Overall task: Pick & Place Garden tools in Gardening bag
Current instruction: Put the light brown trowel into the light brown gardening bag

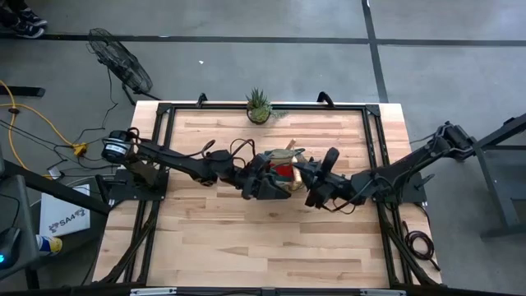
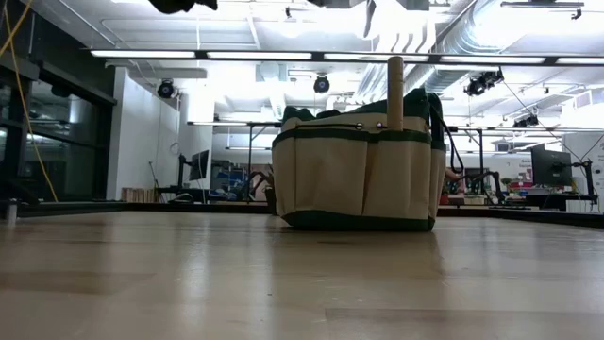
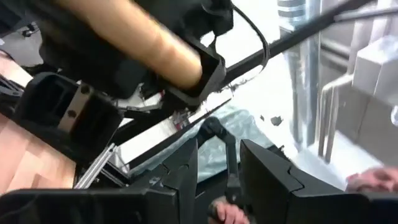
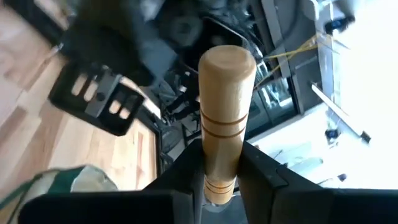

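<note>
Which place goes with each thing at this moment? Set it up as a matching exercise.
Things:
1. wooden tool handle
2. red glove
3. potted plant
4. gardening bag

Places:
A. at the table's edge, clear of both arms
B. standing upright mid-table
C. inside the bag
D. clamped in the right gripper

Pairs: 1-D; 2-C; 3-A; 4-B

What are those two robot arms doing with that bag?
They are packing garden tools into the round tan fabric bag with dark green trim in the middle of the wooden table. The right claw grips a light wooden tool handle over the bag. The left claw is beside it, holding nothing. A red glove already shows inside.
</note>
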Robot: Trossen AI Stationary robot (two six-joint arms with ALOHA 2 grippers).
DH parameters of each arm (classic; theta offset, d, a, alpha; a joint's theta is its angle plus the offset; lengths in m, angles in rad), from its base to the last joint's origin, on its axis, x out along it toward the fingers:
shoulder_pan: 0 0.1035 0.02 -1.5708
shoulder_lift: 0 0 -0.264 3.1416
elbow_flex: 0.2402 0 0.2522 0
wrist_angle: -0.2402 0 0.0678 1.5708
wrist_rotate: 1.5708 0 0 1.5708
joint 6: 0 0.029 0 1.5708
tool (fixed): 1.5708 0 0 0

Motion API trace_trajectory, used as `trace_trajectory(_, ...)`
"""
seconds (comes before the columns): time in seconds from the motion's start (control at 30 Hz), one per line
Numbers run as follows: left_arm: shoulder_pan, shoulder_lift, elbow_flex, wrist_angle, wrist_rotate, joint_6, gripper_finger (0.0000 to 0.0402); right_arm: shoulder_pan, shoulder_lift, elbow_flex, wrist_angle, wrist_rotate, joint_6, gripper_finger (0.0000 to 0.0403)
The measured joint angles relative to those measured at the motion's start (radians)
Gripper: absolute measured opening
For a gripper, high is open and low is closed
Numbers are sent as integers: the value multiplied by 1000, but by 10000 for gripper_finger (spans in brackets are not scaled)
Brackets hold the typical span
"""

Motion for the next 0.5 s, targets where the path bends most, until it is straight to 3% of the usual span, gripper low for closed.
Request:
trace_trajectory(0.23, 0, -93, 0, -191, 21, 156, 118, 0, -82, 0, -10, -37, 201, 63)
trace_trajectory(0.5, 0, -197, 1, -367, -72, 378, 118, -30, -180, 0, -97, -254, 555, 63)
